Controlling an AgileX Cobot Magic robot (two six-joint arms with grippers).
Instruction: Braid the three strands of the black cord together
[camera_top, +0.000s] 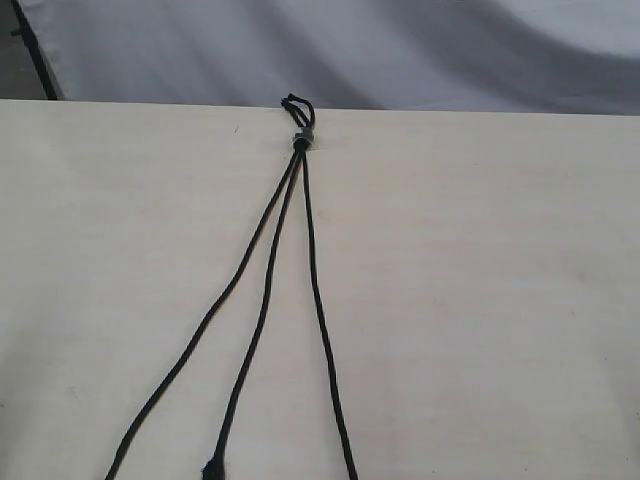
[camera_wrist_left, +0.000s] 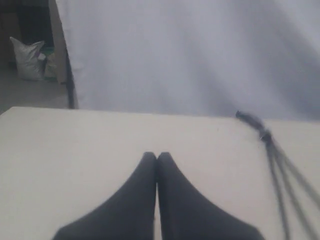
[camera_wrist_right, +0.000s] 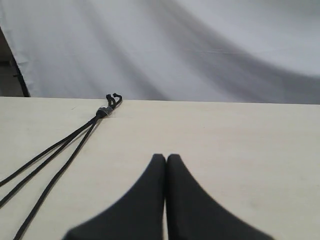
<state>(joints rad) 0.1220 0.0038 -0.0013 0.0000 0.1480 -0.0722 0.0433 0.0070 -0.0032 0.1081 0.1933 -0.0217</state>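
Nearest the camera lie the free ends of the thin matte-black woven cord (camera_top: 300, 170), which fan out toward the near edge of the pale wooden desk (camera_top: 500, 300). The left strand (camera_top: 190, 345) runs slantwise toward the near left and leaves the exterior view. The middle strand (camera_top: 262, 300) ends in a small frayed tip (camera_top: 213, 467) just short of the near edge. The right strand (camera_top: 318, 300) runs almost straight toward the near edge. All three meet at a small grey band (camera_top: 301, 139) by the middle of the far edge, with a short loop (camera_top: 297, 104) reaching just past that edge. The cord's long axis thus goes from far edge to near edge, and the strands lie flat, uncrossed and apart. No braiding has begun, by my judgement.

The left gripper (camera_wrist_left: 157, 156) has its dark fingers pressed together with nothing between them. It sits high over bare desk and points toward the far edge. The right gripper (camera_wrist_right: 166, 157) is likewise clenched and empty, in the same pose. The cord lies between the two arms, on the inner side of each and clear of both. I cannot tell which is nearer. Each gripper would have to spread its fingers and move inward to take an outer strand.
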